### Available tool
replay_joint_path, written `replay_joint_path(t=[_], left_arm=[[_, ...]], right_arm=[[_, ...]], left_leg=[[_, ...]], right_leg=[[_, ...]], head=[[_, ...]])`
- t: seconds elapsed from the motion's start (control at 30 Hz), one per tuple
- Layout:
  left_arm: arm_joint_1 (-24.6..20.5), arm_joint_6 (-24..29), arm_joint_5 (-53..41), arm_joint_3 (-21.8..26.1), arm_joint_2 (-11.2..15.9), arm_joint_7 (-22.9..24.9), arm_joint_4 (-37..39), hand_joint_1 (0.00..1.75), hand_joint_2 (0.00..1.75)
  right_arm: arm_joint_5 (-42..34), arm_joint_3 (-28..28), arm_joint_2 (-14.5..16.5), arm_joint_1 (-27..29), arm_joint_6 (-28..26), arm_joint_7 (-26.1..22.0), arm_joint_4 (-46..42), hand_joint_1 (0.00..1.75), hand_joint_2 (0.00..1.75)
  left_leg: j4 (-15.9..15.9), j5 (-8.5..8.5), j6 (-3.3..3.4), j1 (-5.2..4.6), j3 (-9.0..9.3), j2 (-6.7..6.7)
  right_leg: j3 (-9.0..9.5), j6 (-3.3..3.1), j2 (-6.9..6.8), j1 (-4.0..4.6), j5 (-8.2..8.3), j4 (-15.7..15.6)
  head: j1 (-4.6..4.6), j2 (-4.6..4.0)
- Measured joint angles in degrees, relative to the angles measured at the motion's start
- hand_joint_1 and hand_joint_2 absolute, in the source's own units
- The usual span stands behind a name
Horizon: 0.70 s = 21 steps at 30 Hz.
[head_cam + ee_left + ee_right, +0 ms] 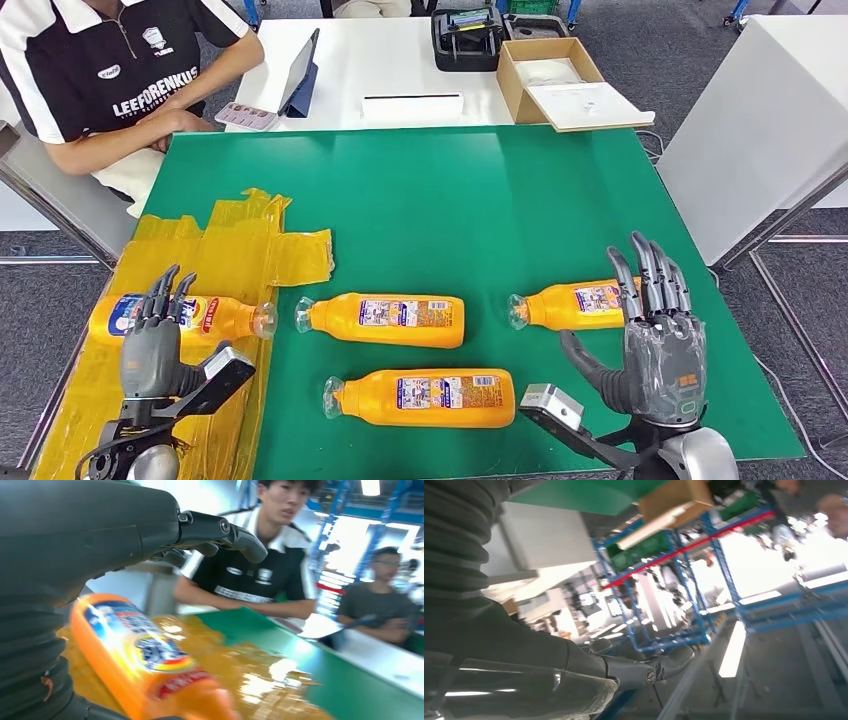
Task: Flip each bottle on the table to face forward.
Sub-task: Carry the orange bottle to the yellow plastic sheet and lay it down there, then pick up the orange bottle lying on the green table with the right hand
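Note:
Several orange bottles lie on their sides on the green table (420, 190). The leftmost bottle (215, 316) (145, 662) rests on yellow plastic film (230, 260) and shows its colourful front label. My left hand (152, 335) (90, 535) hovers over it with fingers spread, holding nothing. A middle bottle (385, 318) and a near bottle (425, 395) show white back labels. The right bottle (570, 303) lies partly behind my right hand (655, 335) (549, 675), which is raised with fingers apart and nothing held.
A person in a black and white shirt (120, 80) sits at the far left corner. Behind the green table a white table carries a tablet (300, 72), a cardboard box (560, 80) and a black device (465, 38). A white cabinet (770, 110) stands at the right.

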Motion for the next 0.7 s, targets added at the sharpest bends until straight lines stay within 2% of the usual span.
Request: replay_joint_path(t=[0.13, 0.3, 0.5, 0.7], left_arm=[[2.3, -3.4, 7.5, -2.0, 0.0, -3.2, -6.5, 0.0, 1.75], [3.7, -5.4, 11.0, -4.2, -0.2, -4.6, -12.2, 0.0, 1.75], [3.6, -6.4, 12.3, -6.4, -1.1, -5.1, -14.3, 0.0, 1.75], [2.8, -8.1, 15.1, -7.4, -1.5, -6.1, -14.6, 0.0, 1.75]], right_arm=[[0.7, -2.1, -1.0, 0.0, 5.1, 1.9, 0.1, 0.0, 1.75], [-0.9, -5.5, -3.3, 0.0, 8.8, 2.1, 1.0, 0.0, 1.75], [-1.4, -8.9, -4.7, -0.3, 12.8, 1.9, 2.1, 0.0, 1.75], [-1.4, -9.6, -5.4, -0.9, 16.4, 2.4, 3.3, 0.0, 1.75]], left_leg=[[0.0, -0.02, 0.01, -0.01, -0.01, 0.0], [0.0, -0.03, 0.02, -0.01, -0.02, -0.01], [0.0, -0.02, 0.03, -0.01, 0.0, -0.01], [0.0, -0.01, 0.02, 0.01, 0.01, -0.01]], right_leg=[[-0.01, 0.0, 0.0, -0.01, 0.0, 0.0], [0.0, 0.0, -0.02, -0.01, 0.0, 0.0], [0.01, 0.0, -0.02, 0.0, 0.02, 0.0], [0.0, 0.0, -0.02, 0.01, 0.02, 0.0]], head=[[0.0, 0.0], [0.0, 0.0], [-0.01, 0.0], [-0.01, 0.0]])
